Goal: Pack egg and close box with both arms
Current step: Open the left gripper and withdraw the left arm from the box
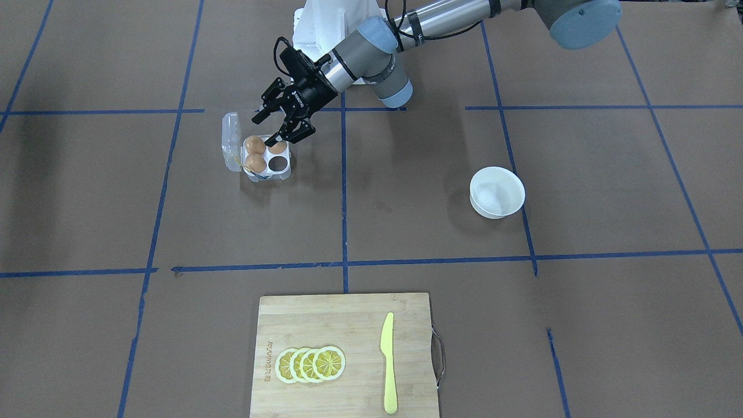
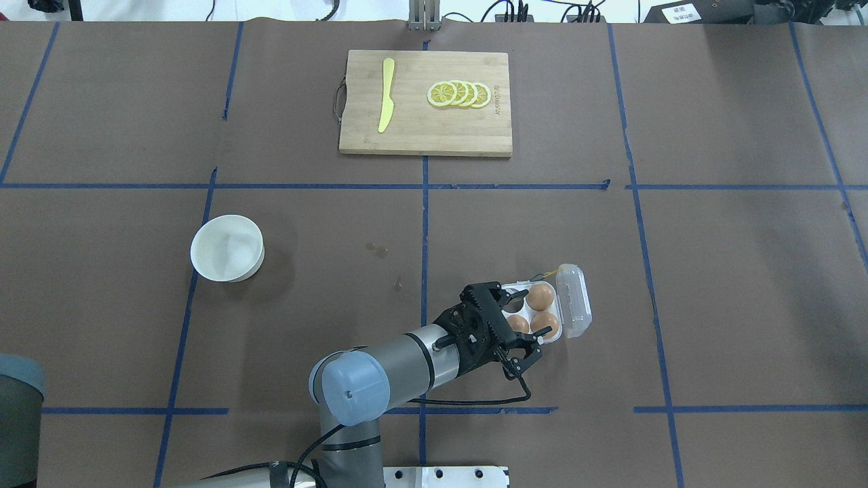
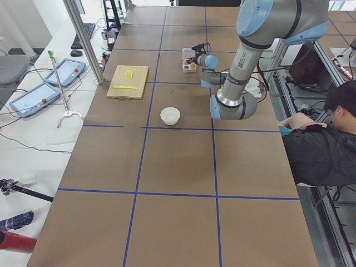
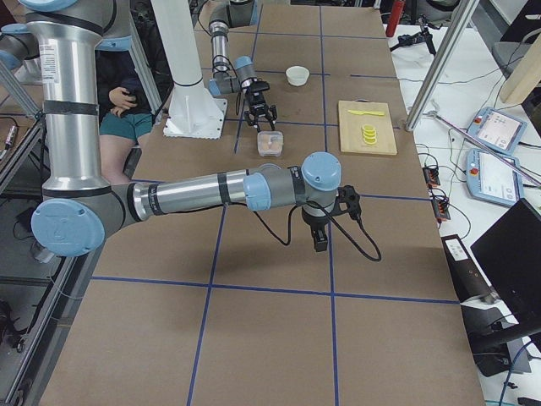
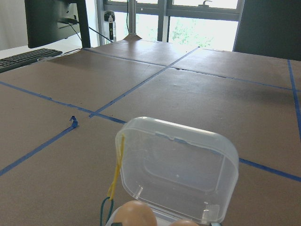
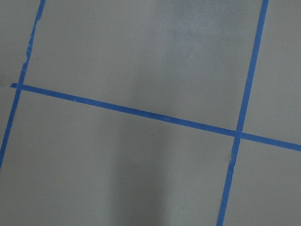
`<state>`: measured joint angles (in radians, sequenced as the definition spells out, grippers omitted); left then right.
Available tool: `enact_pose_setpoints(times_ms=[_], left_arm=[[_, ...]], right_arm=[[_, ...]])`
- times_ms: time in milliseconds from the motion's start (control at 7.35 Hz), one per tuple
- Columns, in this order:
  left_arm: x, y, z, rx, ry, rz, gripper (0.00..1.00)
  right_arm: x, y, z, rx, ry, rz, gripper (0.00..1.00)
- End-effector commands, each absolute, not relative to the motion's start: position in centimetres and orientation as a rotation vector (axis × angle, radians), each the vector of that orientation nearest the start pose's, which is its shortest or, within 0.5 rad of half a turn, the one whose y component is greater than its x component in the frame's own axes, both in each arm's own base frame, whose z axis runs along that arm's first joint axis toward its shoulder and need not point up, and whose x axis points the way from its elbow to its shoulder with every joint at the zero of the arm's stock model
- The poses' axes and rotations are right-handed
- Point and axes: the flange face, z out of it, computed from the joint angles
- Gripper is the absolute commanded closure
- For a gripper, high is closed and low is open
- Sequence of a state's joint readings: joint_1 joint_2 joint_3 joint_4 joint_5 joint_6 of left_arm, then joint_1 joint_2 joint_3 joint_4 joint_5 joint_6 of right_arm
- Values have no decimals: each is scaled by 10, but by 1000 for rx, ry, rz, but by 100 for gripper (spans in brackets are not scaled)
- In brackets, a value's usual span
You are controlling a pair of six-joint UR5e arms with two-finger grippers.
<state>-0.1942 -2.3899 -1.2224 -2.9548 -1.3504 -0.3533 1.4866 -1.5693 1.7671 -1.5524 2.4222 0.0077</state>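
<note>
The clear egg box sits open on the table with its lid hinged back. Three brown eggs fill three cups, and the fourth cup is bare. My left gripper has reached across and hovers open just over the box; in the overhead view its fingers straddle the near egg. The left wrist view shows the lid and two egg tops. My right gripper points down at bare table far from the box; I cannot tell if it is open or shut.
A white bowl stands apart on the robot's left side. A wooden cutting board with lemon slices and a yellow knife lies at the far edge. A person sits beside the table.
</note>
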Motion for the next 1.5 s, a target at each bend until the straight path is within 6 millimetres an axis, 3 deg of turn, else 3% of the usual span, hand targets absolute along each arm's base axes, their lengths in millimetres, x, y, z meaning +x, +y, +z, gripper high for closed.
enact_pose_setpoints(times_ms=[0, 136, 408, 544, 680, 817, 1089, 1361], left_arm=[[653, -307, 126, 1184, 1483, 436, 29], [639, -302, 133, 1020, 1557, 323, 0], [596, -318, 107, 929, 1375, 365, 0], [572, -345, 103, 830, 1276, 417, 0], [538, -388, 129, 694, 1162, 443, 0], [484, -433, 164, 657, 1071, 458, 0], [372, -497, 230, 730, 861, 570, 0], [275, -545, 293, 666, 754, 554, 0]], right_arm=[[17, -500, 553, 165, -857, -162, 0], [17, -499, 555, 162, -857, -161, 0], [17, -496, 558, 155, -858, -157, 0], [17, -496, 557, 159, -858, -160, 0], [17, -496, 557, 158, -857, -161, 0], [17, -496, 557, 158, -857, -161, 0], [18, -494, 558, 157, -854, -160, 0], [18, -494, 557, 150, -857, -140, 0]])
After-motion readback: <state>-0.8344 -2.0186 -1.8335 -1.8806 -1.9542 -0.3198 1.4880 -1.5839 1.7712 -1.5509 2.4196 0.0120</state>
